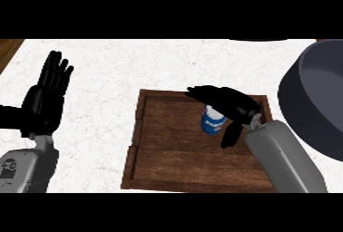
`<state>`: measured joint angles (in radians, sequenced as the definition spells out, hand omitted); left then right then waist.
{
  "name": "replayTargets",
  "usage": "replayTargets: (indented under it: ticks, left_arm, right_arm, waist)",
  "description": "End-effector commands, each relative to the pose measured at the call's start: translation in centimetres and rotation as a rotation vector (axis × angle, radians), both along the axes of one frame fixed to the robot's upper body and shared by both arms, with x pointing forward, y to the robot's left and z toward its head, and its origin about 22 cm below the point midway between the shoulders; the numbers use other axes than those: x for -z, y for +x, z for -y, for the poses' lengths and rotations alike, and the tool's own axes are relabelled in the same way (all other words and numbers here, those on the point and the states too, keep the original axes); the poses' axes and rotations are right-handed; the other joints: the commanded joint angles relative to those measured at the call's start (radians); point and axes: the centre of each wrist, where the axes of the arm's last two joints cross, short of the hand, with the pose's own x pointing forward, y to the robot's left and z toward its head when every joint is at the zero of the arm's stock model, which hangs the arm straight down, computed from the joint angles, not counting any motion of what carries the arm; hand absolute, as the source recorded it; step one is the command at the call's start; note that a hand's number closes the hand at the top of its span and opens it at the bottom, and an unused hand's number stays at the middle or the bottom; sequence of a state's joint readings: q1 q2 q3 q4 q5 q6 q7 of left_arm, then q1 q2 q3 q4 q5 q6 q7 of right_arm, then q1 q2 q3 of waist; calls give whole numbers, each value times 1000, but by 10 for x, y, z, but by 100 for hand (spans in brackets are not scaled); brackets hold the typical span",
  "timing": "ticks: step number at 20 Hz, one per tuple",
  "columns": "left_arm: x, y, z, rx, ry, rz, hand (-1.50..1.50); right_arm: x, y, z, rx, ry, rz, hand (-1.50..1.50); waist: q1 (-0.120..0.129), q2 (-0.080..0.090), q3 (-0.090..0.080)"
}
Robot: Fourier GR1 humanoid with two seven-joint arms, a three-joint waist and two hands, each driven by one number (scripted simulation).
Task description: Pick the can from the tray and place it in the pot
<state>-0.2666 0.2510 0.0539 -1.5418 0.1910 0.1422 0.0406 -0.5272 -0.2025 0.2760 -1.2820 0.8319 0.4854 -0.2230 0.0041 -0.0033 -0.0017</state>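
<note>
Head view, looking pretty much straight down on the white speckled counter.

The brown wooden tray sits a bit right of middle, and the can is standing in it, up toward the tray's 1 o'clock corner. Blue body, pale top, a white patch on the label. It looks upright, still inside the tray.

The right hand is right over it. The grey forearm comes in from about 5 o'clock, the palm sits above and just past the can's top, and the fingers reach over to the can's 11 o'clock side. The thumb hangs down at the can's 4 o'clock side. So it's still open over the can, fingers on one side and thumb on the other, but I honestly can't tell whether it's actually touching yet or just close. The can's lower half shows clearly between them.

The left hand is over at 9 o'clock, flat open, fingers straight up, just resting off the tray and holding nothing.

The pot is the big dark grey thing at 3 o'clock, cut off by the edge, well apart from the can.
</note>
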Motion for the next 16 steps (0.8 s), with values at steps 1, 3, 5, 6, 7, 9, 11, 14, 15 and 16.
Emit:
replayTargets:
  ticks: [1,3,5,6,7,9,11,14,15,16]
  left_arm:
    - [0,0,4,-1,5,8,0]
    - [2,-2,5,18,-1,5,0]
    - [-6,6,-12,11,2,2,0]
    - [3,-12,-1,11,10,-17,0]
    - [0,-9,3,-7,-8,0,0]
    - [-9,9,-1,-31,-4,-1,0]
    - [3,11,0,9,-6,8,0]
    - [20,1,-9,1,-10,2,0]
    - [2,-12,7,-14,5,-8,0]
    - [6,-6,0,-15,7,-4,0]
  right_arm:
    - [19,-11,-5,-55,12,-39,-150]
    - [27,-13,-14,-171,-26,12,150]
    - [22,-3,-28,-168,27,77,150]
    - [21,-19,-20,-183,10,73,150]
    - [32,-9,-27,-174,33,90,150]
    - [23,-18,-27,-194,19,93,150]
    - [37,-13,-12,-198,4,96,150]
    - [25,-9,-26,-163,24,129,150]
    - [29,-22,-30,-151,40,151,150]
    - [22,-14,-26,-119,26,200,150]
  waist:
    - [-3,3,2]
    - [2,4,2]
    - [2,5,2]
    - [-1,2,2]
    - [3,4,2]
    - [-4,3,2]
    - [-4,5,2]
    - [-2,4,2]
    - [-1,2,2]
    - [-1,3,2]
